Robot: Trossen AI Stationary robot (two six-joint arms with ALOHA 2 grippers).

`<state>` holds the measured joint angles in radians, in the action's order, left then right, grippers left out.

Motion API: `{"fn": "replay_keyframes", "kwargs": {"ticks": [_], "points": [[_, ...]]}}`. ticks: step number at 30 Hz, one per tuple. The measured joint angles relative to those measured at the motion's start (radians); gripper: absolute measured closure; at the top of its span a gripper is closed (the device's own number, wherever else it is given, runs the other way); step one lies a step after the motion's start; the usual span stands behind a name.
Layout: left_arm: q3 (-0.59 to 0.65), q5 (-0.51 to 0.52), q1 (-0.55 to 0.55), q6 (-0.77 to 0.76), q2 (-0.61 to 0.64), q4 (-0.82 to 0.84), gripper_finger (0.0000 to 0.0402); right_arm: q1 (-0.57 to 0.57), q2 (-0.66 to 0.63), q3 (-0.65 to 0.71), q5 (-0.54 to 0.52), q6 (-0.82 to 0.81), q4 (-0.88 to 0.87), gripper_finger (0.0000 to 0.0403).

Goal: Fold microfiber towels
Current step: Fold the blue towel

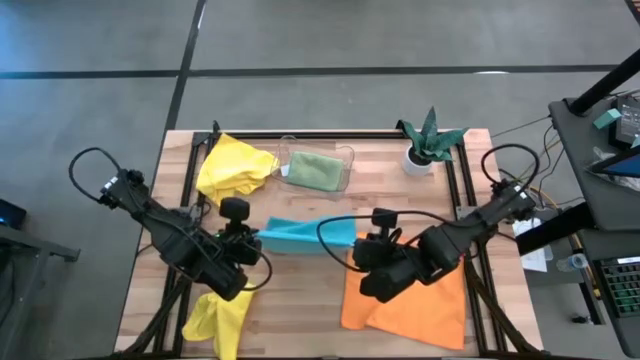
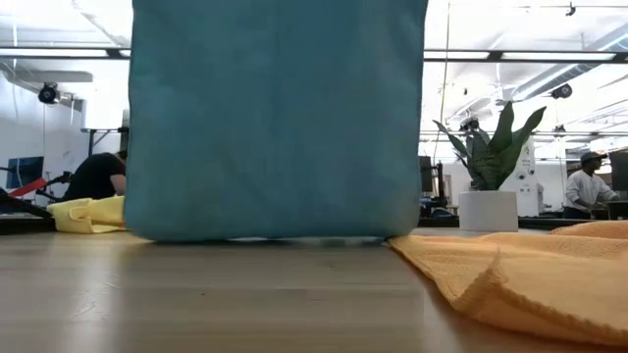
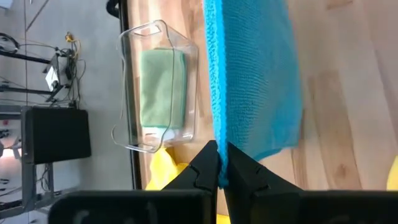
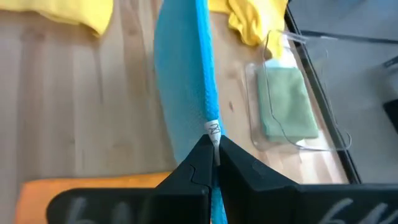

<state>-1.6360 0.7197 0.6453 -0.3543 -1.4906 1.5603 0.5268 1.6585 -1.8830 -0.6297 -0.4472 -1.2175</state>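
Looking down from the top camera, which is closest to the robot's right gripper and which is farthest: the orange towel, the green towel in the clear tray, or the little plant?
From the right gripper, whose jaws pinch the blue towel:
1. Orange towel, just beside and under that arm, at the near edge.
2. Green towel, in the clear tray, toward the far edge.
3. Plant, far right corner; farthest, though not by much.

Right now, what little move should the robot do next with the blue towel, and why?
Probably lower it gently toward the table. Both the left gripper and the right gripper are shut on the blue towel, which hangs between them with its bottom edge about at the wood, so laying it flat seems the next step.
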Motion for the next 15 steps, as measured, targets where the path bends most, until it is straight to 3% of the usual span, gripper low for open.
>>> {"fn": "replay_keyframes", "kwargs": {"ticks": [8, 15], "points": [[-0.024, 0.097, -0.055, 0.105, 0.01, 0.012, 0.0402, -0.06, 0.0, -0.096, -0.056, 0.095, -0.015, 0.0394], [-0.084, 0.199, -0.181, 0.227, 0.073, 0.013, 0.0402, -0.174, 0.0, -0.184, -0.081, 0.188, -0.014, 0.0394]]}}
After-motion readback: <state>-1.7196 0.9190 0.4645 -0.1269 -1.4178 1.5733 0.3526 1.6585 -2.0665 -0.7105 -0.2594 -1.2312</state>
